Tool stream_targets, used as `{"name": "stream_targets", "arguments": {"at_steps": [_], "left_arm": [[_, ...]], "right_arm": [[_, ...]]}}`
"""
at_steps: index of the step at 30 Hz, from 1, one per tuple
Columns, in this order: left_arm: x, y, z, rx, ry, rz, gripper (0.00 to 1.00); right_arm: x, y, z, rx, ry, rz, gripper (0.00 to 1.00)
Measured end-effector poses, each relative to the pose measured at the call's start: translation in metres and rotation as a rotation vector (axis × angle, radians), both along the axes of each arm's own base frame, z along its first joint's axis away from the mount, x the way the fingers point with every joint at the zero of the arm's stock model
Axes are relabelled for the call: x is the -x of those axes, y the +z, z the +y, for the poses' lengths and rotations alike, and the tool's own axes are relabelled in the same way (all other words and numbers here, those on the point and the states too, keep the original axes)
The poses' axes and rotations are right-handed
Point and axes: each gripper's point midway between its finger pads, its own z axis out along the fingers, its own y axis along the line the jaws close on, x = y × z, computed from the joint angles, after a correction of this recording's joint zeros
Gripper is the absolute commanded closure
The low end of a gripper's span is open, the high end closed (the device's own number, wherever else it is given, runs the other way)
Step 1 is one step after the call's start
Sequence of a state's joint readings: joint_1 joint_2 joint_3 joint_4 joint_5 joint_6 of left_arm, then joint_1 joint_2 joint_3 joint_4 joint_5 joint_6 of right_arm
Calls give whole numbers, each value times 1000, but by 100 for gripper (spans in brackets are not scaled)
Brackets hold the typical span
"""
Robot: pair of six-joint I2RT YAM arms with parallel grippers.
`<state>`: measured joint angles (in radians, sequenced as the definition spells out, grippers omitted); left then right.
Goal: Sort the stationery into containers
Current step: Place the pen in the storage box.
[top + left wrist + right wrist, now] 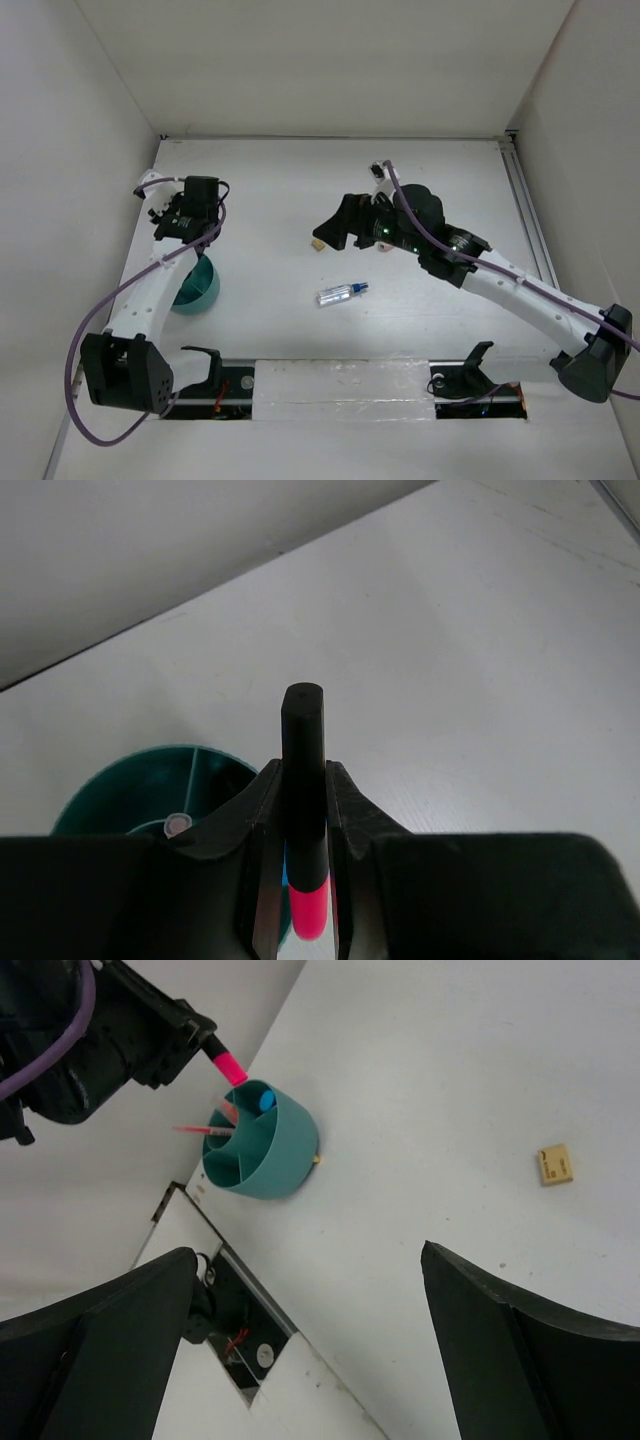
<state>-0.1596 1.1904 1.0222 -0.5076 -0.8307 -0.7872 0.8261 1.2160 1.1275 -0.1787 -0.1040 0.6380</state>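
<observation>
While the left tool pinches a marker over the cup, the right tool gapes empty

Seen from above, nearest the arm bases lies a small bottle. It is clear with a blue cap, flat on the white counter [300,180] between the two arms, and nothing touches it. Left of it and about as near stands the teal cup [197,285], upright and partly hidden under the left arm. Walls split its inside into compartments. Thin orange-pink pencils [195,1130] lean out of one, and a blue-capped end [265,1100] shows in another.

Just above the cup's rim hangs the left tool [303,772], its jaws closed tight on a marker [303,715]. The black body stands up between the fingers and the pink end points down at the cup. Whether that pink end touches the rim I cannot tell.

Farther out, near the counter's middle, the right tool [335,228] is spread wide and grips nothing. In its own view both fingers [100,1340] frame bare counter. The small beige eraser [320,243] lies flat just beside its fingertips, not between them, and well apart from the cup.
</observation>
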Motion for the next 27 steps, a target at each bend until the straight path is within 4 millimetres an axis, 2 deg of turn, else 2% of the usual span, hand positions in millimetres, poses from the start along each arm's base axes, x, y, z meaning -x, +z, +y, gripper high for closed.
{"name": "stream_targets", "arguments": {"at_steps": [9, 16, 21, 24, 27], "left_arm": [[9, 11, 23, -104, 137, 13, 100], [23, -9, 35, -168, 238, 121, 100], [28, -28, 36, -168, 290, 193, 100], [30, -38, 35, -163, 302, 226, 100], [29, -39, 34, -156, 302, 219, 100]], "right_arm": [[11, -14, 4, 27, 65, 1, 0], [22, 5, 0, -7, 100, -36, 0], [30, 16, -5, -33, 119, -60, 0], [35, 17, -7, -39, 131, -62, 0], [37, 16, -8, -39, 135, -61, 0]]}}
